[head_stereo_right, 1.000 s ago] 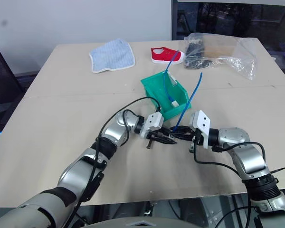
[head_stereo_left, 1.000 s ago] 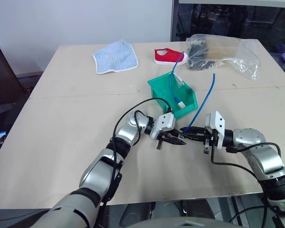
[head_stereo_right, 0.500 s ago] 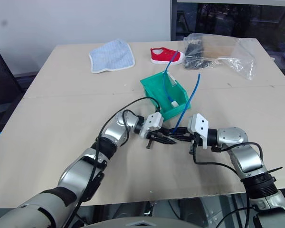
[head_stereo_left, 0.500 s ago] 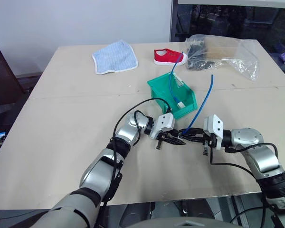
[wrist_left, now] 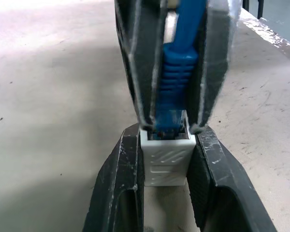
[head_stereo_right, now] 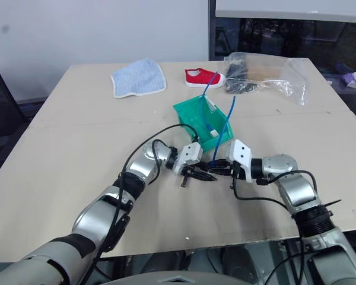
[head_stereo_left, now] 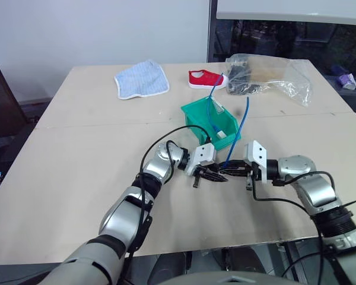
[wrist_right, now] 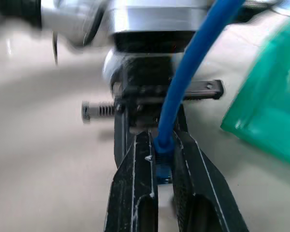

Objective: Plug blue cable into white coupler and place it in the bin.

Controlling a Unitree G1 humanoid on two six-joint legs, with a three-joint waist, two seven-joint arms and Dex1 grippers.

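Blue cable (wrist_left: 176,72) and white coupler (wrist_left: 166,157) meet nose to nose low over the table (head_stereo_left: 77,178), just near of the bin (head_stereo_left: 197,114). The left gripper (head_stereo_left: 216,176) is clamped on the coupler, socket facing right; the right gripper (head_stereo_left: 230,173) is closed on the cable's plug boot, pointing left. The plug's long axis looks lined up with the socket, its tip already at or just inside the mouth; full seating cannot be judged. The rest of the cable rises toward the far side, beside the bin. A straight push along that line should seat it.
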